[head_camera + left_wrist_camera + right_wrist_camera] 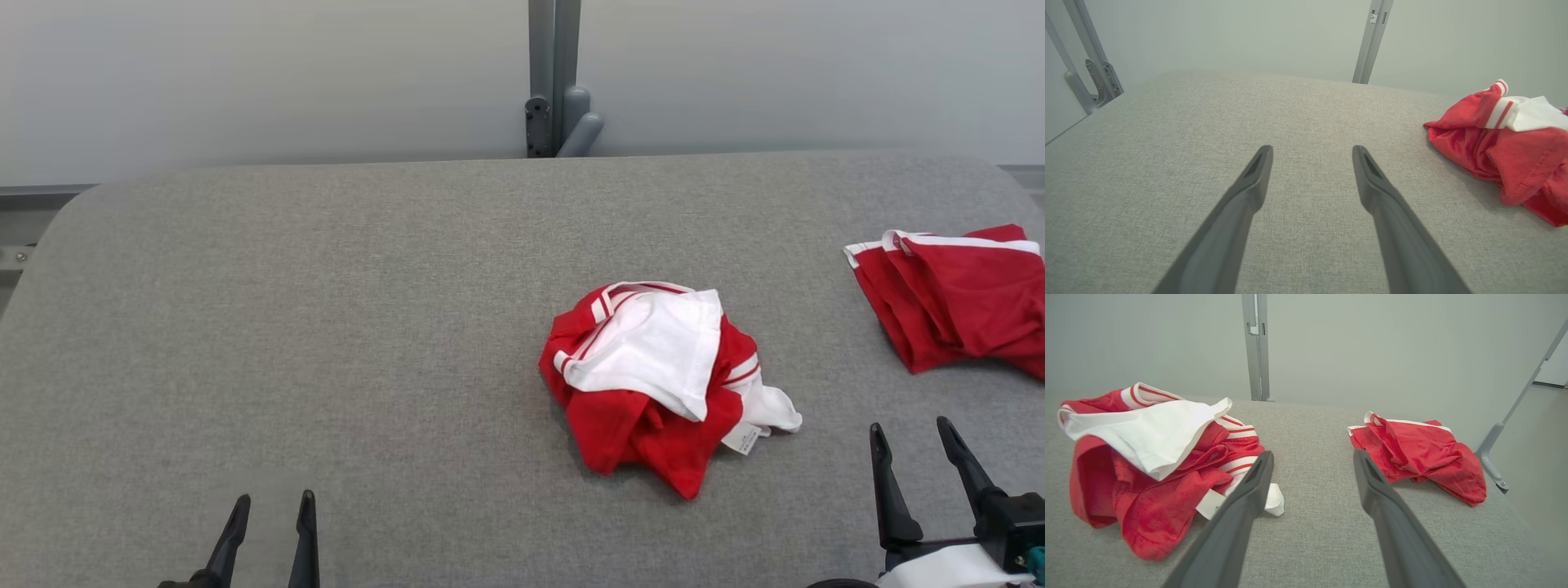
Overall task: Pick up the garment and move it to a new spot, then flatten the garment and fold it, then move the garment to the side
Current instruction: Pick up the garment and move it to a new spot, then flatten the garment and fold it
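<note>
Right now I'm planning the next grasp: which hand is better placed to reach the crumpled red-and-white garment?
Probably the right. The right hand, open, sits close beside the crumpled garment; the left hand, also open, has a wide stretch of bare table between it and the cloth.

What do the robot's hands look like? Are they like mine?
No. The left gripper and right gripper each have two long, dark fingers tapering to thin tips. Behind the right one sit a black block, a white cover and a small teal part.
</note>
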### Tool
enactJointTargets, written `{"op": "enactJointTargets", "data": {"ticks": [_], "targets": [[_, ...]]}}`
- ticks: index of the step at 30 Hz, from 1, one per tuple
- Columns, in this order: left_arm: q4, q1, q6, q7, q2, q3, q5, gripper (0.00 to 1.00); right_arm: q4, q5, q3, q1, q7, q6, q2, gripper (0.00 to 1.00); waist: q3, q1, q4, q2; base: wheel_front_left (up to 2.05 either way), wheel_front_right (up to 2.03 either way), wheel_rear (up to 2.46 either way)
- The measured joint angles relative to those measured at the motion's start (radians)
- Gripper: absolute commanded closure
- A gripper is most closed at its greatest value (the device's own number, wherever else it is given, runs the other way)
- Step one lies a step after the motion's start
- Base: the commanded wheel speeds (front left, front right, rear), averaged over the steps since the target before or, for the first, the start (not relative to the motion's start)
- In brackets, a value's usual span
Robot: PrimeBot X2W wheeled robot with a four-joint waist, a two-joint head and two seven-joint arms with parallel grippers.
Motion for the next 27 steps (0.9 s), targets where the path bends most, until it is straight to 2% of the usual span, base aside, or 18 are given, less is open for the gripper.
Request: {"op": "enactJointTargets", "data": {"ticks": [5,12,27], "targets": [[-0.016,0.02,-0.038,0.0,-0.043,0.066,0.043,0.0,0.02,-0.001,-0.005,0.011,0.0,0.0,0.0,0.0,-0.017,0.0,0.034,0.0,0.0,0.0,0.0],[-0.01,0.017,-0.066,0.0,-0.072,0.095,0.074,0.0,0.033,0.0,0.007,0.022,0.0,0.0,0.013,0.0,-0.027,0.0,0.056,0.0,0.0,0.0,0.0],[0.007,0.002,-0.08,0.0,-0.092,0.11,0.096,0.0,0.035,0.007,0.017,0.02,0.0,0.0,0.015,0.0,-0.013,0.0,0.031,0.0,0.0,0.0,0.0]]}}
